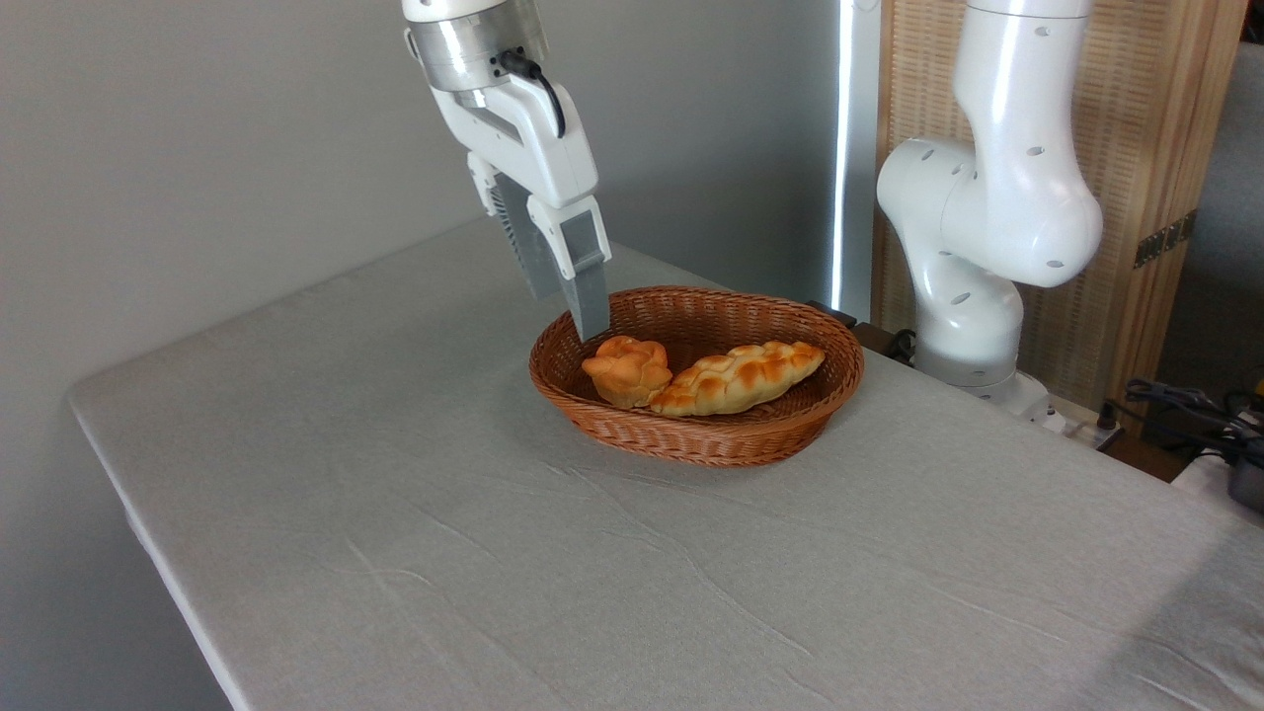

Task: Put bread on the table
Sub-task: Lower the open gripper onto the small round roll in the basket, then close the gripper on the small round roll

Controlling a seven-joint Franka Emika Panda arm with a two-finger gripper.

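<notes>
Bread (pixel 627 370): small round knotted bun, golden-orange, lumpy twisted top. Lying inside the brown wicker basket (pixel 790 420), at its left end, close against the inner wall. Touching the longer braided loaf (pixel 739 377) on its right side; loaf stretched toward the right end of the basket, darker browned patches along its top.

Gripper (pixel 573 311): hanging from above on a tilted white wrist, pointed down and to the right. Fingers (pixel 585 276) grey, flat, one seen behind the other. Jaws spread apart, with a gap visible between the two fingers; nothing pinched. Nearer fingertip ending above the left rim of the basket, directly above and slightly left of the bun. Bun below the fingertips, close beneath, apart from them; not between the fingers. No contact between fingertip and basket rim.

Table (pixel 395 513): large, covered in wrinkled light grey cloth, rounded near-left corner. Basket standing on it toward the far side. Bun not resting on the cloth.

White arm base (pixel 973 296) mounted at the far right edge of the table, in front of a wooden panel. Black cables (pixel 1185 400) at far right
</notes>
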